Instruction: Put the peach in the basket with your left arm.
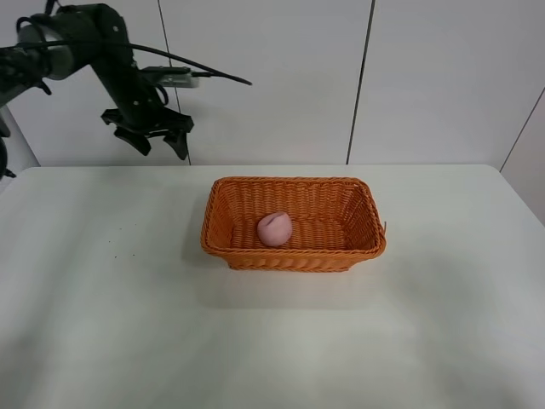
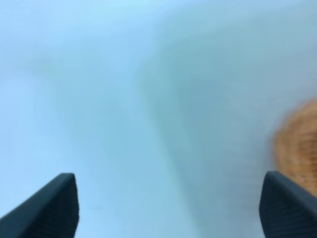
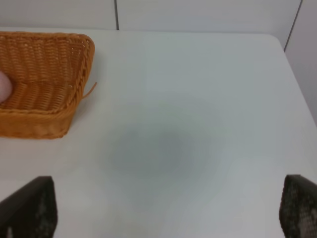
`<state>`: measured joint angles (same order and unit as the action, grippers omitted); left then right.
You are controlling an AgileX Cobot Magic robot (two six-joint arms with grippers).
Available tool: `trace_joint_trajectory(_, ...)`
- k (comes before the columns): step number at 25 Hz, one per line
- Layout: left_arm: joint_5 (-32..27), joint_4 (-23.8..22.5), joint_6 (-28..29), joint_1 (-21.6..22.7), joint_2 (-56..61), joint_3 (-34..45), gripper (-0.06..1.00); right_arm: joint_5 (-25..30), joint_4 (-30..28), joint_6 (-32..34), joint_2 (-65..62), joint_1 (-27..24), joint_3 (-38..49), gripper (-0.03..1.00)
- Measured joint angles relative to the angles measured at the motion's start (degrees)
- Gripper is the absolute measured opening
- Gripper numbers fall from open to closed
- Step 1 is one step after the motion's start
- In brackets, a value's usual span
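The pale pink peach (image 1: 275,228) lies inside the orange wicker basket (image 1: 294,252) in the middle of the white table. My left gripper (image 1: 160,145) is open and empty, raised high above the table's far left, well away from the basket. In the blurred left wrist view its fingertips (image 2: 59,201) stand wide apart, with a corner of the basket (image 2: 299,146) at one side. In the right wrist view my right gripper (image 3: 168,210) is open with its fingertips (image 3: 34,208) far apart; the basket (image 3: 54,124) and a sliver of the peach (image 3: 4,88) show there.
The white table (image 1: 128,324) ends at a white panelled wall (image 1: 272,77) behind the basket. The table's right edge (image 3: 297,84) shows in the right wrist view.
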<state>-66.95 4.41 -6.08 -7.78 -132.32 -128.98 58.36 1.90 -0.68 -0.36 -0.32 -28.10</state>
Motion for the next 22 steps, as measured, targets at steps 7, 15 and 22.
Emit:
trace_joint_trajectory(7, 0.0, -0.58, -0.19, 7.96, 0.0, 1.75, 0.77, 0.0, 0.0, 0.0, 0.0, 0.0, 0.0, 0.69)
trace_joint_trajectory(15, 0.0, -0.18, -0.19, 7.92, 2.72, 4.28, 0.76, 0.0, 0.0, 0.0, 0.0, 0.0, 0.0, 0.69)
trace_joint_trajectory(22, 0.05, -0.18, 0.05, 7.92, 17.89, 22.4, 0.76, 0.0, 0.0, 0.0, 0.0, 0.0, 0.0, 0.69)
